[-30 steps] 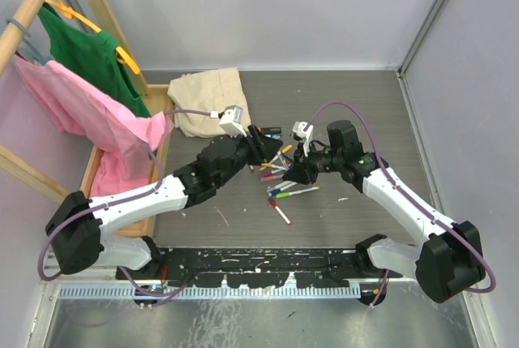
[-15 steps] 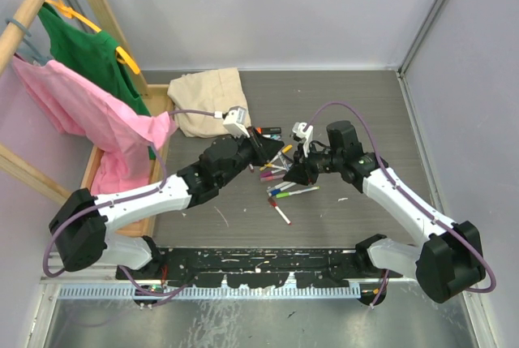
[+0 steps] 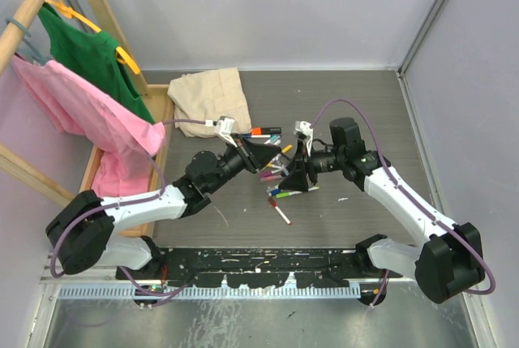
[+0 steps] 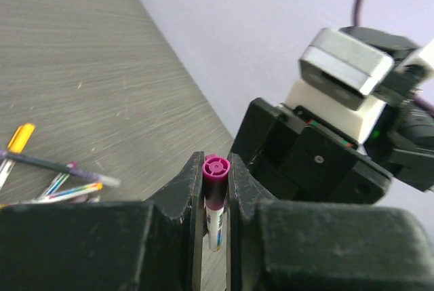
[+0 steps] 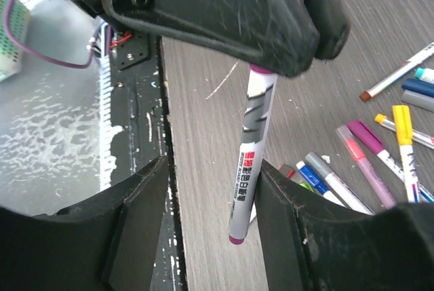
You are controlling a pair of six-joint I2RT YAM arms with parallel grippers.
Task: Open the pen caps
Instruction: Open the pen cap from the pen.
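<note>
Room: plain grey walls point(image 3: 268, 15) enclose a dark, wood-grained bench point(image 3: 357, 105); the surface is flat and matte.

Loose pens point(image 3: 284, 192) lie in a heap between the arms.

Held pen point(image 5: 251, 162): above the bench, hanging barrel-down.

Left gripper point(image 3: 266, 152): fingers closed tight on the pen's magenta cap point(image 4: 215, 167).

Right gripper point(image 5: 213, 169): fingers part open, flanking the white barrel without contact.

Assessment: light, rigid, smooth plastic, likely slippery. Take the barrel mid-length and pull straight along its axis, off the cap.

I can't read any text: the pen point(image 5: 249, 155) has red and dark barrel print, too blurred to make out.
</note>
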